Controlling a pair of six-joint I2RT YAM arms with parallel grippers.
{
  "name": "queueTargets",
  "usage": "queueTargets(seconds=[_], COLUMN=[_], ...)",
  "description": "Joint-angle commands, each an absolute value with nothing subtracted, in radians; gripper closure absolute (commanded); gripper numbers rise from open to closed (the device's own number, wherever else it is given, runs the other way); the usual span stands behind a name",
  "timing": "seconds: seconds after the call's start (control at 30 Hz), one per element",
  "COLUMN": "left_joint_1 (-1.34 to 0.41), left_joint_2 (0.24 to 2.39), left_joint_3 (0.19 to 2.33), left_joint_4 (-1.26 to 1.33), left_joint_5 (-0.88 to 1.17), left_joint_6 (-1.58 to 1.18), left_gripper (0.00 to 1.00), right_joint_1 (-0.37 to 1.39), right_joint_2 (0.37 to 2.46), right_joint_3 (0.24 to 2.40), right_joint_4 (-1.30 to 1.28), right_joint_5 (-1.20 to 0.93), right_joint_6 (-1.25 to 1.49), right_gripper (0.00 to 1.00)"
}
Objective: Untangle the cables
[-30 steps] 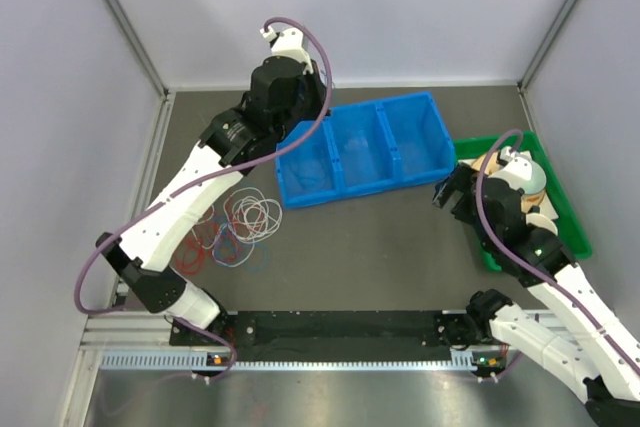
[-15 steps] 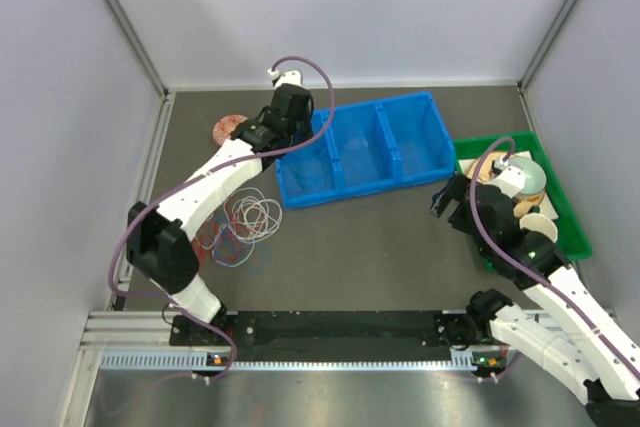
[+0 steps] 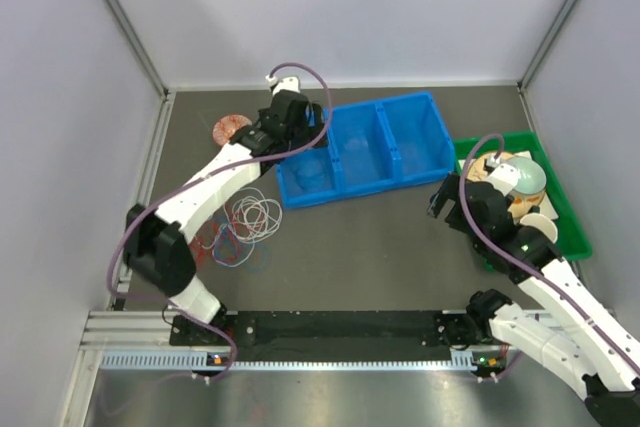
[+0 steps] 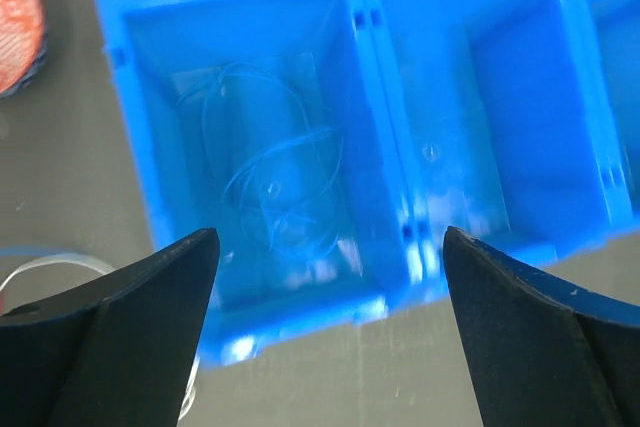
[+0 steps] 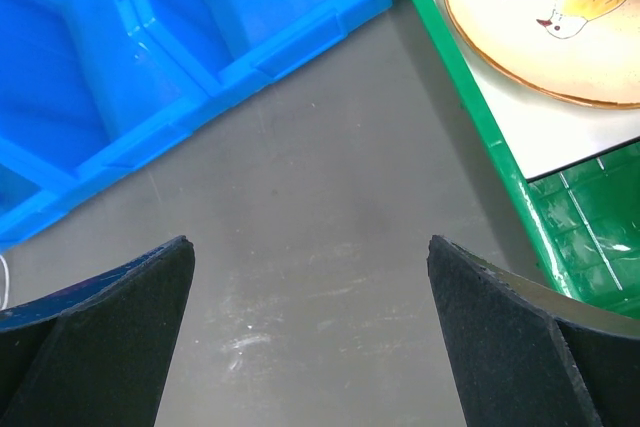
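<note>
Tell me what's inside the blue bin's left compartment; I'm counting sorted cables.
A thin blue cable lies coiled inside; a finger of the left gripper hides one corner.

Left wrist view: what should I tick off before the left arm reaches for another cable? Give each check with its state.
1. Left pincer open with nothing between its fingers: ok.
2. Blue cable lying inside the end compartment of the blue bin, clear of the fingers: ok.
3. Cables on the table fully separated: not ok; the red, white and blue loops overlap.
4. Right pincer open, holding nothing, over bare table: ok.
5. Which loop lies topmost in that heap: cannot tell.
</note>
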State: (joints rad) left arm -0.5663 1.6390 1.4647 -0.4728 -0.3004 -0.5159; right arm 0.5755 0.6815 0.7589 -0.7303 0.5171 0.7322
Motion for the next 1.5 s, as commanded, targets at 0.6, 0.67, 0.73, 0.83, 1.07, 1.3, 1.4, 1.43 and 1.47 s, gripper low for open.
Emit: queueTargets(seconds=[0.6, 0.67, 0.73, 0.83, 1.07, 1.3, 1.4, 1.43, 1.47], left_joint_1=[-0.900, -0.905, -0.904, -0.904, -0.881, -0.822, -0.792, -0.778, -0.775], left_joint_2=[1.216, 1.238, 1.235, 1.236, 1.267, 1.258, 1.255, 1.253, 1.253], left_joint_3=[0.910, 0.876, 0.832, 0.753, 0.680, 0.627, 0.597, 0.592, 0.585], left_joint_4=[-0.983, -0.997, -0.930, -0.844, -0.712, -0.646, -0.620, -0.609, -0.594], left_joint_5=[-0.571, -0.574, -0.565, -0.574, -0.526, -0.476, -0.471, -0.465, -0.453], left_joint_6=[-0.972, -0.994, -0.996, -1.009, -0.991, -0.953, -0.940, -0.937, -0.927], left_gripper=[0.12, 0.14, 0.16, 0.18, 0.28, 0.36, 0.34, 0.35, 0.36], right_joint_1=[0.581, 0.580, 0.581, 0.581, 0.580, 0.580, 0.581, 0.581, 0.580], right_joint_2=[0.762, 0.767, 0.775, 0.799, 0.796, 0.752, 0.750, 0.750, 0.750], right_joint_3=[0.756, 0.788, 0.804, 0.816, 0.779, 0.752, 0.747, 0.747, 0.747], right_joint_4=[-0.612, -0.612, -0.609, -0.606, -0.595, -0.594, -0.595, -0.597, -0.597], right_joint_5=[0.506, 0.521, 0.523, 0.506, 0.463, 0.459, 0.456, 0.453, 0.451], right_joint_6=[0.683, 0.638, 0.621, 0.632, 0.669, 0.692, 0.698, 0.701, 0.703], right_gripper=[0.02, 0.01, 0.01, 0.01, 0.01, 0.01, 0.01, 0.01, 0.01])
